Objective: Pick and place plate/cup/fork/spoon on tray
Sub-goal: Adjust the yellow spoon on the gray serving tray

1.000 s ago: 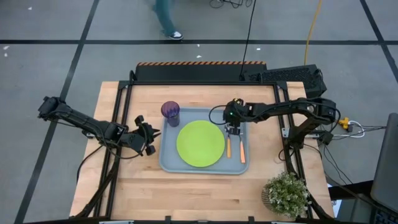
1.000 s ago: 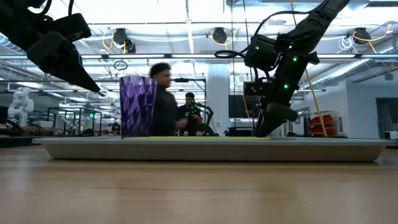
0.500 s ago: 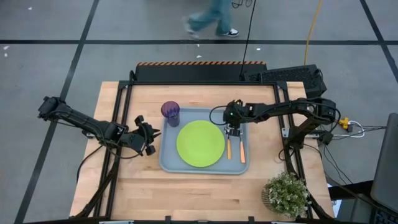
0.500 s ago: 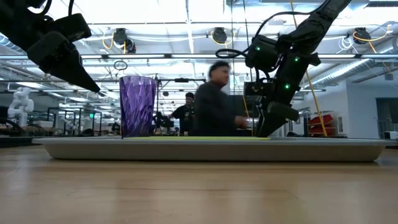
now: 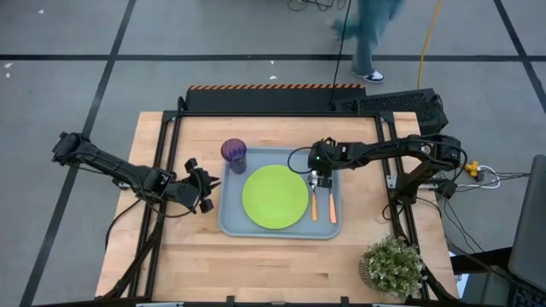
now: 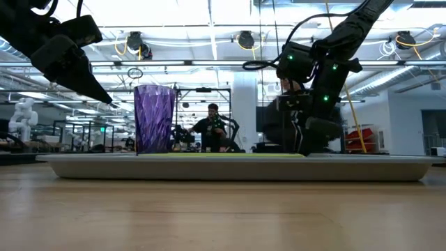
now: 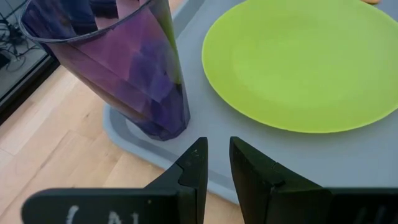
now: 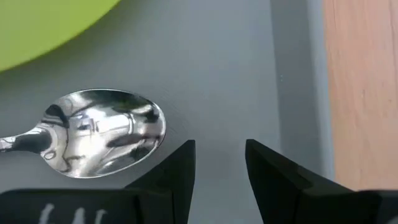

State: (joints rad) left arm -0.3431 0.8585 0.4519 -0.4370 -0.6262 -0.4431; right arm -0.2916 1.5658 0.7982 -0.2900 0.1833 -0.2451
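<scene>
While the right gripper point(image 5: 319, 177) hangs low over the tray point(image 5: 232, 223), its two fingers point(image 8: 180, 171) stand apart with a narrow gap and nothing between them. Just beside those fingertips, toward the plate point(image 5: 275, 196), lies the spoon point(image 8: 102, 132) with its shiny bowl flat on the grey tray floor; the bowl is near one finger but apart from it. On the gripper's other side runs the tray's raised rim, with bare wood beyond. Seen from above, two orange-handled utensils lie side by side on the tray strip between plate and rim, their handles reaching away from the gripper toward the table's front; which one is the fork cannot be told there.

Off the tray's opposite side waits the left gripper point(image 5: 203, 188), its fingers point(image 7: 194, 167) slightly parted and holding nothing. Ahead of it and to its left, just inside the tray's corner, stands the cup point(image 7: 118, 68), upright, near the fingertips but clear of them, with the plate beyond it.
</scene>
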